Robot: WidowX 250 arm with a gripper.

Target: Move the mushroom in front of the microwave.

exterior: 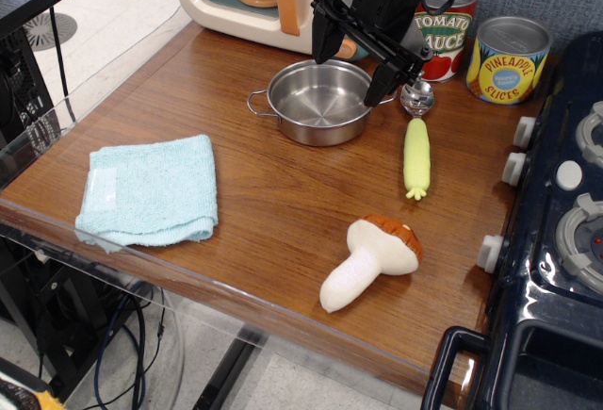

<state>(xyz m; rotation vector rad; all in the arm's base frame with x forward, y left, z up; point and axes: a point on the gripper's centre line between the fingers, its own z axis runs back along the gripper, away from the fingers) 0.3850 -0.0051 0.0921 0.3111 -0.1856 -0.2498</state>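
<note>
Lower centre-right of the frame: soft plush mushroom point(370, 261) with thick cream stem and brown-orange cap, lying on its side on the brown wooden tabletop point(273, 193), cap toward the upper right, stem toward the lower left. Well apart from the cream-and-teal toy microwave point(259, 0) at the top of the frame, with orange handle and orange turntable plate visible inside.

Upper centre: black robot gripper point(350, 69), fingers spread wide and empty, hanging over the far rim of the shiny steel pot point(318, 101) with small side handles. Whether the fingertips touch the rim cannot be told.

Just right of the pot: silver metal spoon with a slim yellow-green handle, lying lengthwise between pot and mushroom.

Top right: red tomato sauce can point(445, 28) beside yellow-and-blue pineapple slices can point(509, 59), both upright.

Right edge: dark blue toy stove point(546, 240) with white knobs and grey burners.

Left: folded light blue cloth towel point(151, 190), flat near the table's front edge.
</note>
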